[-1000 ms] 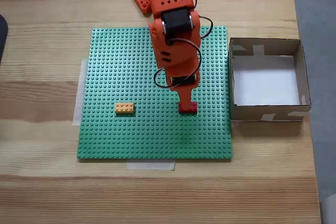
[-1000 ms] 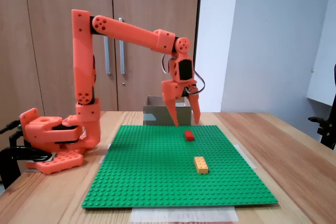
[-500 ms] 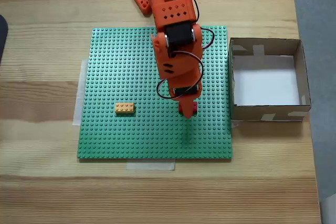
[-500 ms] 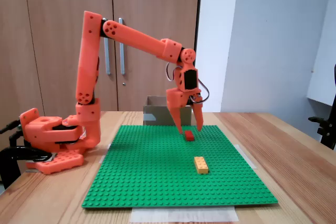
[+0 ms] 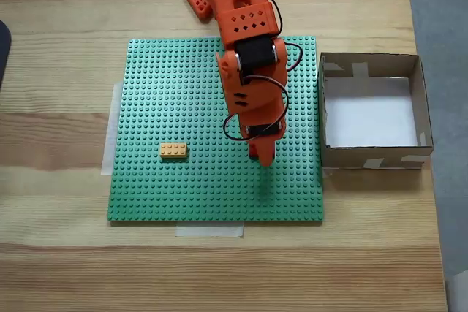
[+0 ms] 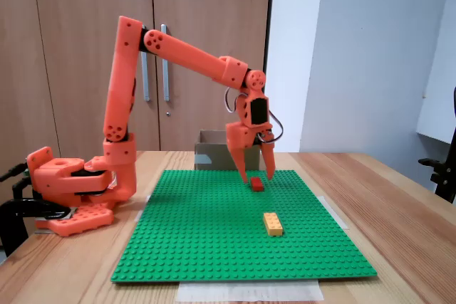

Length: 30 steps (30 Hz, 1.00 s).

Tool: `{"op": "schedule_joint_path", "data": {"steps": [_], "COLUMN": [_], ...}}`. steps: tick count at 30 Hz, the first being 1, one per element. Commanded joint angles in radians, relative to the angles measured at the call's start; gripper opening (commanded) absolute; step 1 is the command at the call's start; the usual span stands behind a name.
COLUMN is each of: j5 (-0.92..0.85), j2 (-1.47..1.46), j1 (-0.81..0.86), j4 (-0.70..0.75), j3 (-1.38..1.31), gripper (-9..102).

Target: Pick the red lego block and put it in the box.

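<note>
Red lego block [image 6: 256,184] between spread fingers [image 6: 242,174]

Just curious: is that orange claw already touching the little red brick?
Cannot tell. In a fixed view the end effector straddles the red brick, fingers open, but no view plainly shows contact or gap.

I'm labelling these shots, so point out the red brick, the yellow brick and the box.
red brick [image 6: 257,184], side fixed view, its top face.
yellow brick [image 5: 173,151], top-down fixed view, its studded top.
box [image 5: 371,64], top-down fixed view, its far wall.
</note>
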Motion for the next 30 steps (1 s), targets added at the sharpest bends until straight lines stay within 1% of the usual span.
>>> {"op": "schedule_joint_path", "data": {"steps": [1, 8, 16, 19, 21, 30], "j5": [-0.003, -0.017, -0.017, -0.02, -0.02, -0.021], "j2": [-0.003, -0.025, -0.026, -0.026, -0.026, -0.026], "j1": [-0.002, -0.009, -0.009, -0.009, -0.006, 0.008], "j4": [-0.009, -0.051, -0.057, -0.057, -0.057, -0.058], "j3": [-0.031, -0.006, 0.0, 0.003, 0.006, 0.012], "gripper": [24, 24, 24, 22, 16, 11]}}
